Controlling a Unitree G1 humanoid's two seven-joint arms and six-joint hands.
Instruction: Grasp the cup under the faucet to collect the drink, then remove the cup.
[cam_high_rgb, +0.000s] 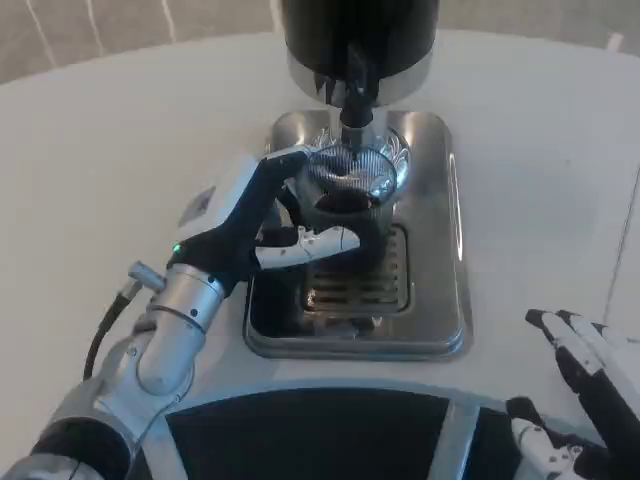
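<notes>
Head view: looking down on the scene from above.
Table (120, 130): spreading white under everything, carrying the machine.
Dispenser (358, 40): standing at the top of the frame, dark body with a silver band, reaching out over the tray.
Drip tray (455, 300): lying silver and rectangular below the dispenser, showing a slotted grille (365, 285) in its middle.
Left arm (170, 340): rising silver from the lower left toward the tray, trailing a black cable beside it.
Left hand (265, 225): grasping the cup from its left side, one finger curling along the rim, another stretching across the front of the glass.
Right hand (585, 385): resting at the lower right, well apart from the tray, fingers apart and holding nothing.
Cup (352, 195): held upright above the tray, clear glass, holding dark drink, positioned directly under the faucet.
Faucet (355, 105): hanging just above the cup's mouth.
</notes>
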